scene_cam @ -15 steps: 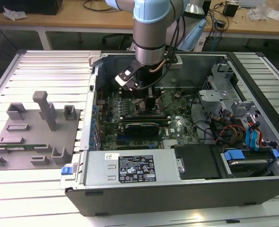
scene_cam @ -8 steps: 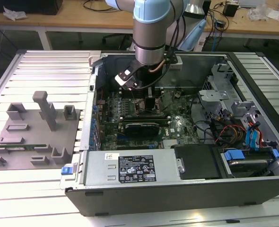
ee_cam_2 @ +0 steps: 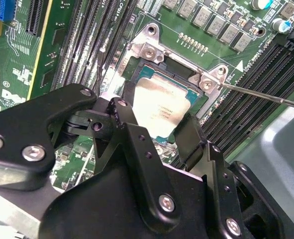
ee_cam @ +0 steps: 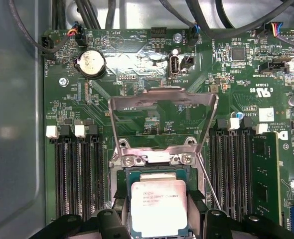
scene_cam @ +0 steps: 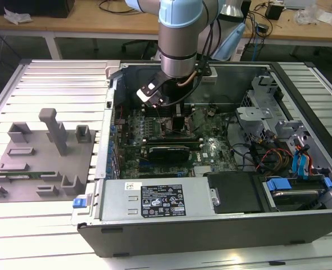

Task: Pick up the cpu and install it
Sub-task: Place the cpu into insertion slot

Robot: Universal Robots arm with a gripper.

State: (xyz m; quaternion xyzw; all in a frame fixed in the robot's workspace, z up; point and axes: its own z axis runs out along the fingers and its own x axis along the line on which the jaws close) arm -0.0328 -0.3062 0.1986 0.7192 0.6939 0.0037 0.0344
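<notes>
First wrist view: cpu [ee_cam: 159,206] gripped at the open socket [ee_cam: 121,175]

I have my fingers [ee_cam_2: 123,117] closed on the cpu, one black tip against each of two opposite edges, its silvery top facing up between them. In both wrist views the chip sits within the dark, metal-framed socket on the green motherboard [ee_cam: 137,55]; whether it is fully seated I cannot tell. The socket's load plate [ee_cam: 154,92] stands tilted open beyond the chip, hinged at the two screws on the frame. A thin metal lever [ee_cam_2: 256,94] runs out from one corner of the frame across the memory slots [ee_cam: 79,169] that flank the socket on both sides. A round coin battery [ee_cam: 90,63] lies further up the board, well apart from the chip.

In the exterior view my arm [scene_cam: 180,39] reaches straight down into the open computer case [scene_cam: 155,230], which lies on a slatted worktop [scene_cam: 42,236]. At the exterior view's left a grey fixture tray [scene_cam: 45,149] rests beside the case, with a long green memory stick [scene_cam: 19,175] lying on it.
</notes>
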